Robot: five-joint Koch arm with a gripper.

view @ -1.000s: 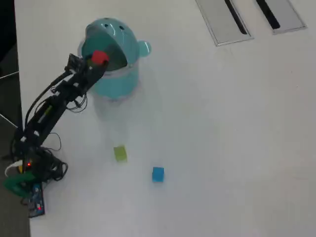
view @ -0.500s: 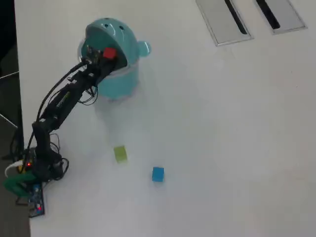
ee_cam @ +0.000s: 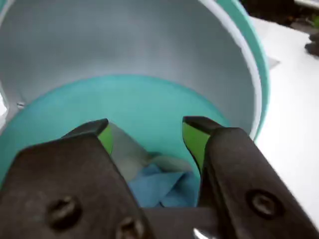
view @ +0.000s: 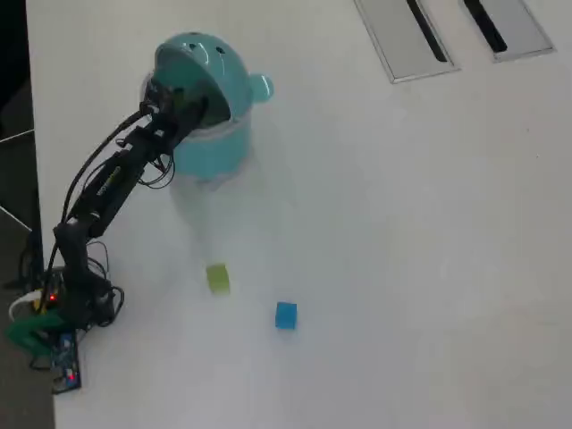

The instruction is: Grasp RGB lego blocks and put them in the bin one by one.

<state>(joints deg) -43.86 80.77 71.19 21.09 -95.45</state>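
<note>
White counter (view: 402,268), arm reaching from its left edge up to the teal bin (view: 214,147) near the far-left corner. Wrist view: fingers (ee_cam: 195,139) spread, nothing between them, poised over the bin's open mouth. Only overhead shows the yellow-green block (view: 217,278) and blue block (view: 285,315) mid-counter.

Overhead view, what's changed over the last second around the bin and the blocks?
The red block that the pincer carried at the bin mouth a second ago is gone from view; the pincer now stands open and empty over the opening, so it was evidently let go inside. The arm reached slightly further in. The yellow-green block and blue block lie where they were.
</note>
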